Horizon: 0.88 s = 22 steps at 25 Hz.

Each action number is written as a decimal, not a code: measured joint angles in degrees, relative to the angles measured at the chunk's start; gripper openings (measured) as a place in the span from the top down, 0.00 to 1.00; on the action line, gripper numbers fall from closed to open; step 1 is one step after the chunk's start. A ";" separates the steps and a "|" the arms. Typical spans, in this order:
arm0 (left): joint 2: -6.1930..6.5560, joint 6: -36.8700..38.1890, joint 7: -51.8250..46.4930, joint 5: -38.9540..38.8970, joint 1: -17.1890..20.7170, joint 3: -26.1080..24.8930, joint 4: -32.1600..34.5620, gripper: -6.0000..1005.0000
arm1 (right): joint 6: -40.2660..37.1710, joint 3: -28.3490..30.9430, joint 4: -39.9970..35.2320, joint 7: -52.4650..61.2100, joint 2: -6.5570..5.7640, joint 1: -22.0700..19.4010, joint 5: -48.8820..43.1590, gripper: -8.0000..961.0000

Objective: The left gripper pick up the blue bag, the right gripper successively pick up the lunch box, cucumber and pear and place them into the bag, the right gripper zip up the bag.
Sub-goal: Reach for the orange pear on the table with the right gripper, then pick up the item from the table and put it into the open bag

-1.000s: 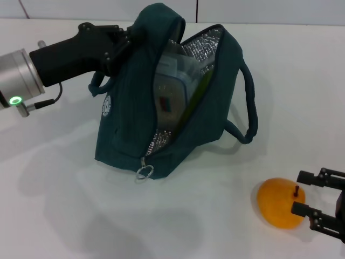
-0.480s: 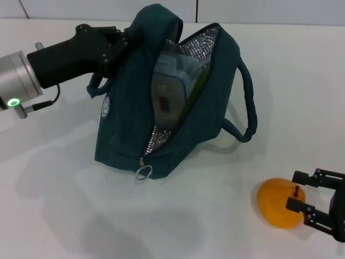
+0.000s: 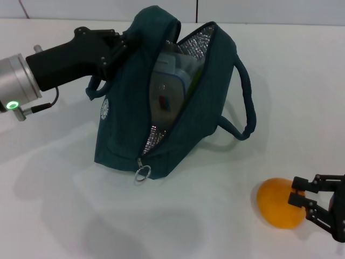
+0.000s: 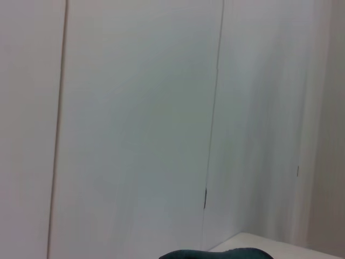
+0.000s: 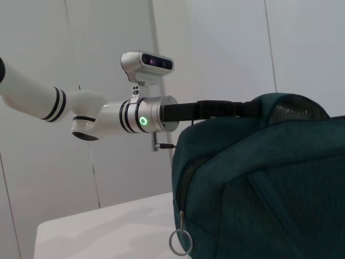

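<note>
At the table's (image 3: 178, 226) near right, the right end effector (image 3: 299, 200) straddles the pear (image 3: 277, 209) with fingers spread, unclosed (pear pickup step; next, clench and lift), while the left end effector (image 3: 119, 48) grips the open bag (image 3: 126, 108) holding lunch box (image 3: 170, 89).

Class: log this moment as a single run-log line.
left gripper: holds bag open | right gripper: open, straddling pear | lunch box: inside bag
</note>
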 joint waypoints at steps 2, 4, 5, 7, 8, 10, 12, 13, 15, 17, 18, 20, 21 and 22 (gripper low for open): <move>0.00 0.00 0.18 -0.03 0.04 0.10 0.00 0.94 | 0.08 0.00 0.00 -0.02 0.00 -0.06 0.09 0.67; 0.00 0.00 0.20 -0.04 0.09 0.15 0.00 0.94 | 0.23 0.00 -0.01 -0.14 0.00 -0.10 0.12 0.72; 0.00 0.00 0.20 -0.05 0.11 0.18 0.00 0.94 | 0.38 0.00 -0.01 -0.18 0.01 -0.12 0.13 0.75; 0.00 0.00 0.19 -0.06 0.14 0.25 0.00 0.94 | 0.76 0.00 -0.01 -0.19 0.09 -0.16 0.16 0.75; -0.01 0.02 0.19 -0.07 0.14 0.27 0.00 0.94 | 0.94 0.00 -0.01 -0.20 0.15 -0.18 0.16 0.75; -0.04 0.05 0.19 -0.07 0.13 0.28 0.00 0.94 | 1.23 0.00 -0.01 -0.20 0.21 -0.18 0.17 0.75; -0.06 0.10 0.19 -0.09 0.12 0.30 0.00 0.94 | 1.44 0.00 -0.01 -0.21 0.26 -0.10 0.18 0.75; -0.06 0.10 0.20 -0.09 0.12 0.30 0.00 0.94 | 1.52 0.00 -0.01 -0.22 0.29 -0.02 0.18 0.75; -0.07 0.15 0.19 -0.09 0.07 0.30 0.00 0.94 | 1.62 0.00 -0.01 -0.25 0.37 0.15 0.18 0.75; -0.08 0.21 0.19 -0.10 0.03 0.30 0.00 0.94 | 1.63 0.00 -0.01 -0.28 0.41 0.34 0.18 0.79; -0.08 0.24 0.19 -0.11 0.01 0.30 0.00 0.94 | 1.63 0.00 -0.01 -0.31 0.42 0.47 0.18 0.83; -0.09 0.32 0.19 -0.12 0.02 0.30 0.00 0.94 | 1.62 0.00 -0.07 -0.47 0.43 0.55 0.18 0.85; -0.09 0.34 0.19 -0.12 0.02 0.30 0.00 0.94 | 1.59 0.00 -0.13 -0.68 0.43 0.56 0.18 0.86; -0.09 0.36 0.19 -0.13 0.04 0.30 0.01 0.94 | 1.55 0.00 -0.20 -0.94 0.43 0.53 0.19 0.87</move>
